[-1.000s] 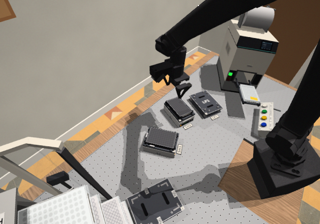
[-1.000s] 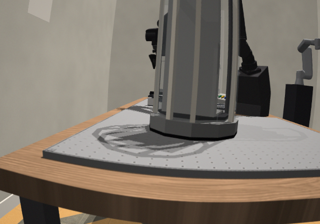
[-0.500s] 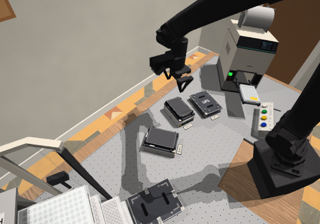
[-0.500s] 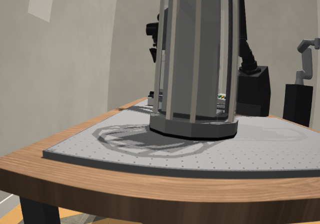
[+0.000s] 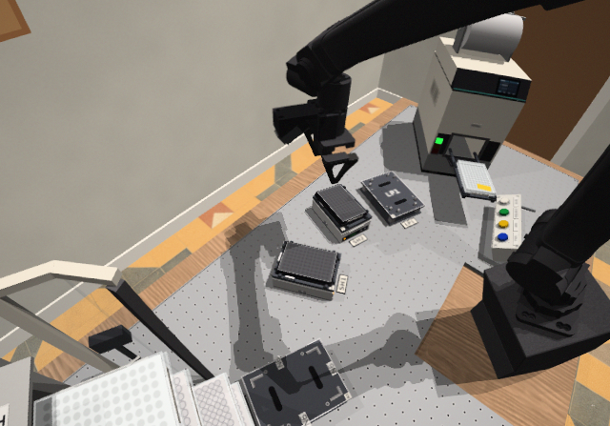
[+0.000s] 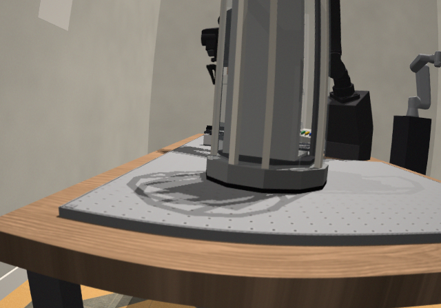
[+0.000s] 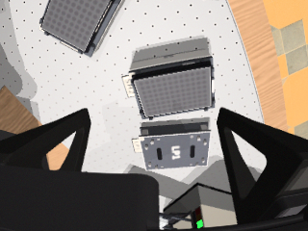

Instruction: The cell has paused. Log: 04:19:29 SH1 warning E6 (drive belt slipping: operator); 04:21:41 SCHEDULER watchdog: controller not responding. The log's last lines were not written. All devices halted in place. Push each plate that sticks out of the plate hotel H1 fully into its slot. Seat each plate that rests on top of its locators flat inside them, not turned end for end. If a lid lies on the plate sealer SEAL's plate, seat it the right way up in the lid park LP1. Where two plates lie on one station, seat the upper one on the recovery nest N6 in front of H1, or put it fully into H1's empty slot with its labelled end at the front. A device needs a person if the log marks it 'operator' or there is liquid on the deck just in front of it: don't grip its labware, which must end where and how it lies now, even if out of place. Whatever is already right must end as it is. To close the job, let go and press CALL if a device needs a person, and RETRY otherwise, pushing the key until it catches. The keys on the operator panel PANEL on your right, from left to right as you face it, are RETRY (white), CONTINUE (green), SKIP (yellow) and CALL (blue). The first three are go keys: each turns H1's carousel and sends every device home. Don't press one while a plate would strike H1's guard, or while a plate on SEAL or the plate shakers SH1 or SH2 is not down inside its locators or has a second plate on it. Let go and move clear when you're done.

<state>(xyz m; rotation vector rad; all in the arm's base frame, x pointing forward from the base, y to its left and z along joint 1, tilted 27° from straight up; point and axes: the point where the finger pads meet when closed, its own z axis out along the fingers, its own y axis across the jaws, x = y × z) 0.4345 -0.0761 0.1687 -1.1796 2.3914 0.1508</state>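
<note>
My gripper [image 5: 339, 163] is open and empty. It hangs above the far end of the shaker SH2, apart from it. SH2 carries a dark plate [image 7: 173, 87] that looks slightly askew and high on its base. The shaker SH1 holds another dark plate [image 7: 83, 3]. The lid park LP1 [image 5: 394, 199] is bare; it also shows in the wrist view [image 7: 175, 149]. The sealer SEAL [image 5: 473, 101] has a white plate [image 5: 475, 179] with a yellow end label on its tray. The recovery nest N6 [image 5: 295, 384] is bare. White plates [image 5: 106, 396] of the hotel H1 show at the bottom left.
The panel PANEL [image 5: 509, 222] with white, green, yellow and blue keys lies right of SEAL's tray. My arm's base [image 5: 541, 313] stands at the right. In the exterior view the H1 tower [image 6: 267, 84] hides most of the deck; my gripper [image 6: 212, 73] peeks out behind its post.
</note>
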